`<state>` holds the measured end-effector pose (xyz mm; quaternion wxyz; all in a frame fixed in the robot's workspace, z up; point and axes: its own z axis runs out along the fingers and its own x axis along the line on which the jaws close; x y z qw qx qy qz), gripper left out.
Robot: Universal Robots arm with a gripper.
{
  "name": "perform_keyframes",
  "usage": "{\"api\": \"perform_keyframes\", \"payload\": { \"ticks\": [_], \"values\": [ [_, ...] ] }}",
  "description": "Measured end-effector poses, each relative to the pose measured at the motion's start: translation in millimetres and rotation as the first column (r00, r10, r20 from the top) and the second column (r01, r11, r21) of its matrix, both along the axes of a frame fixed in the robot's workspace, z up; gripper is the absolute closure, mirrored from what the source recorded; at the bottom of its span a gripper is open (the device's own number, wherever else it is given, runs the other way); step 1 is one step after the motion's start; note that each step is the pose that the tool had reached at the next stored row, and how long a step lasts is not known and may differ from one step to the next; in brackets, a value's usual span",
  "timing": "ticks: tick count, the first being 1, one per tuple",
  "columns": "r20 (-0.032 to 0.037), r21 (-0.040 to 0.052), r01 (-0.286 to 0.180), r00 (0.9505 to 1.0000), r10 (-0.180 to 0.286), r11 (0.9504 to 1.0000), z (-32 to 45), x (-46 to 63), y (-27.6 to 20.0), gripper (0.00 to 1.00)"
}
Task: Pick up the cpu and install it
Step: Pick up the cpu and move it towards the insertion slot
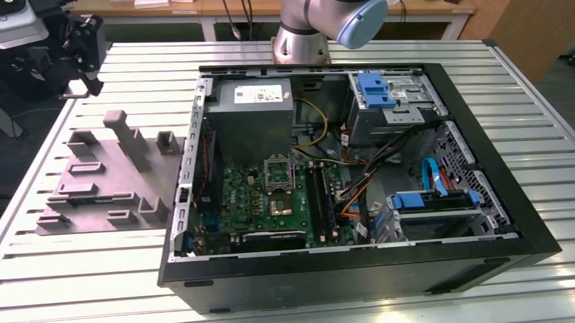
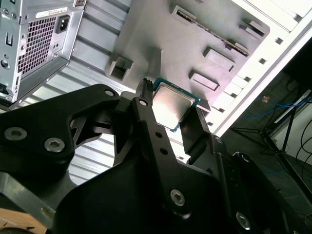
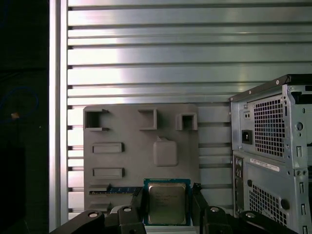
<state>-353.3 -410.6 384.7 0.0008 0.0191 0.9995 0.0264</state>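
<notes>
1. The black two-fingered gripper is pinching the cpu, a small flat square chip with a silvery-grey metal top and a thin greenish rim.
2. In both wrist views the fingers press against two opposite edges of the cpu. It lies flat between them, metal face towards the cameras.
3. Behind the cpu in both wrist views is a grey moulded plastic tray with raised blocks and shallow recesses. The cpu is seen against one edge of it.
4. The tray rests on a slatted silvery aluminium table at the exterior view's left. It sits just beside an open black computer case, which fills the centre and the exterior view's right.
5. Inside the case, a green motherboard lies at lower centre. The socket's raised metal frame stands near the frame's middle, with the empty brownish square socket just below it.
6. The arm's grey base, capped in pale blue, stands at top centre behind the case.
</notes>
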Motion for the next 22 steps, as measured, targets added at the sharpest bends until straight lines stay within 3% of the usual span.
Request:
{"api": "perform_keyframes", "payload": {
  "ticks": [22],
  "values": [
    [0.0,0.0,0.0,1.0,0.0,1.0,0.0,5.3,0.0,0.53]
  ]
}}
